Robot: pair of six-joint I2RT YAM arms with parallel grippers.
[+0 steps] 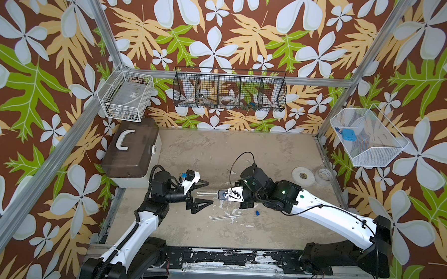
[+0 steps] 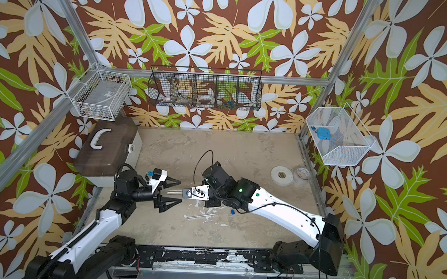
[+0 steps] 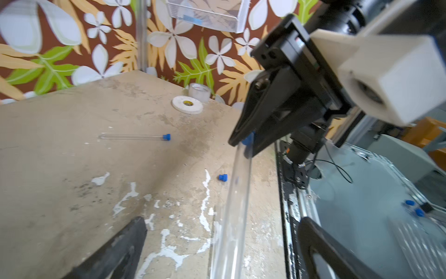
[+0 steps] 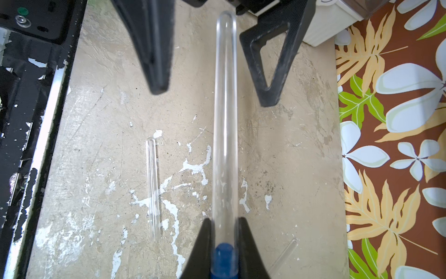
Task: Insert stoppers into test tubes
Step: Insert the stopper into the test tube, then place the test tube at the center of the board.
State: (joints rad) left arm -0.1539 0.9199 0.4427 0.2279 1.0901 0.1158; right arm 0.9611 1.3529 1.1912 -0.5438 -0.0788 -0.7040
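Plainly, in both top views the left claw (image 1: 209,192) stands wide open and holds nothing, its black fingers apart on either side of the closed end of the held test tube (image 1: 206,193), which lies level above the tabletop (image 1: 242,151). The right claw (image 1: 218,194) is closed on that tube's other end, its tips mostly hidden under its own wrist housing. Nearer the robot's base, a bare test tube (image 1: 225,217) lies flat on the tabletop, and a loose blue stopper (image 1: 257,213) sits near it, beside the right forearm. From the left wrist, the right claw (image 3: 243,145) pinches the mouth end of the held test tube (image 3: 231,205), and a seated stopper (image 3: 248,140) shows blue between its fingers. The loose blue stopper (image 3: 223,177) rests on the tabletop. Well apart from it lies a capped test tube (image 3: 135,137) with a further stopper (image 3: 166,137) in its mouth. Beyond, a white tape roll (image 3: 193,108) lies flat just beside a clear tape roll (image 3: 198,93). From the right wrist, the right claw (image 4: 224,219) clamps the held test tube (image 4: 225,120) just ahead of the seated stopper (image 4: 223,256), which fills the tube's mouth. The left claw (image 4: 213,97) flanks the rounded end with a gap on each side. The bare test tube (image 4: 153,186) lies alongside on the tabletop.
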